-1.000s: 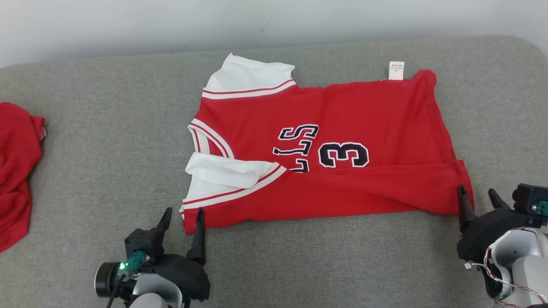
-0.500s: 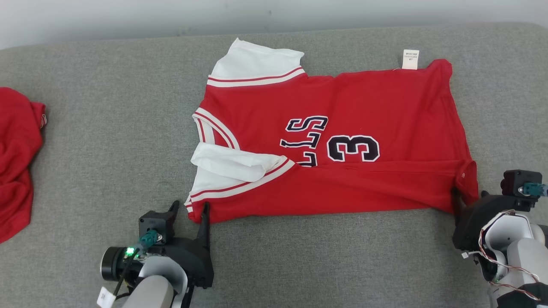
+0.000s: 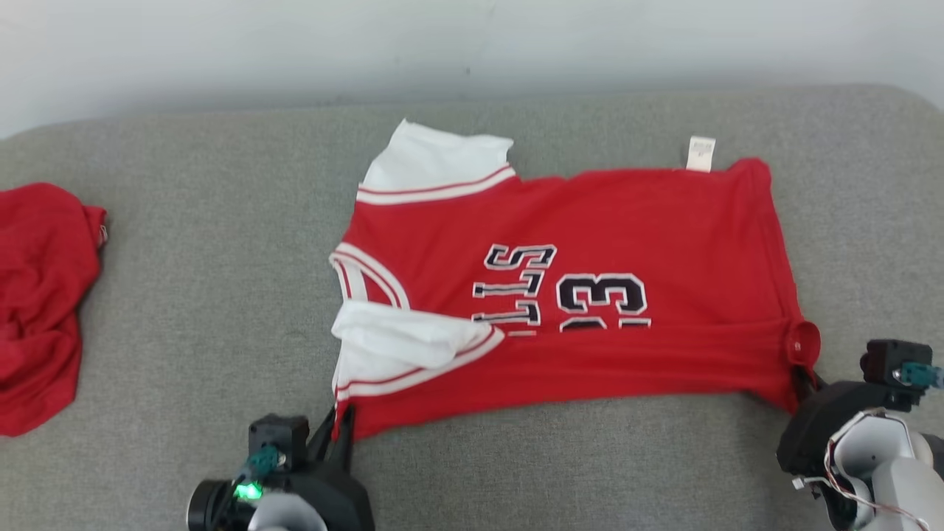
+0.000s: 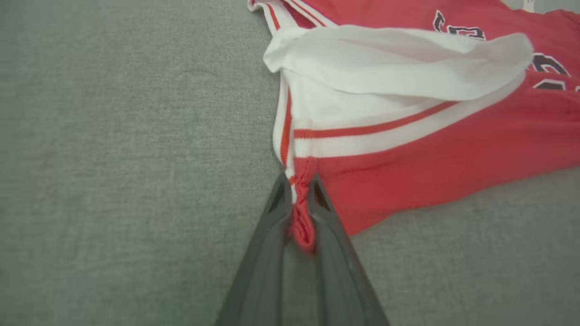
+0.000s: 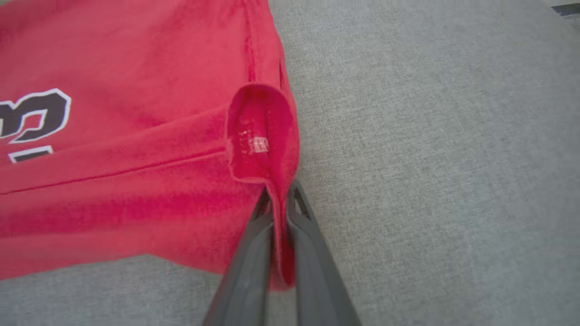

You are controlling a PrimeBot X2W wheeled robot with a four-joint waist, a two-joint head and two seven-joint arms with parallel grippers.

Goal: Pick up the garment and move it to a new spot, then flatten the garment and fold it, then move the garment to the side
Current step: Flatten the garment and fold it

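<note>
The garment (image 3: 590, 236) is a red jersey with white sleeves, dark lettering and a "3", spread sideways on the grey cushion. My left gripper (image 3: 338, 426) is shut on its near left corner, by the striped white sleeve; the left wrist view shows red cloth (image 4: 301, 222) bunched between the dark fingers. At the near right hem corner, my right gripper (image 3: 805, 383) is shut on the garment too, with a fold of red fabric (image 5: 272, 181) pinched between its fingers. The near edge lifts slightly at both pinched corners.
Another red cloth (image 3: 40, 295) lies crumpled at the far left of the grey padded surface (image 3: 184, 295). A pale wall runs behind the cushion's back edge. A white care label (image 3: 700, 153) sticks out at the jersey's far right corner.
Both grippers went from open beside the jersey's near corners to shut on them. The near edge has been drawn towards the front, uncovering more of the lettering. The head camera shifted.
</note>
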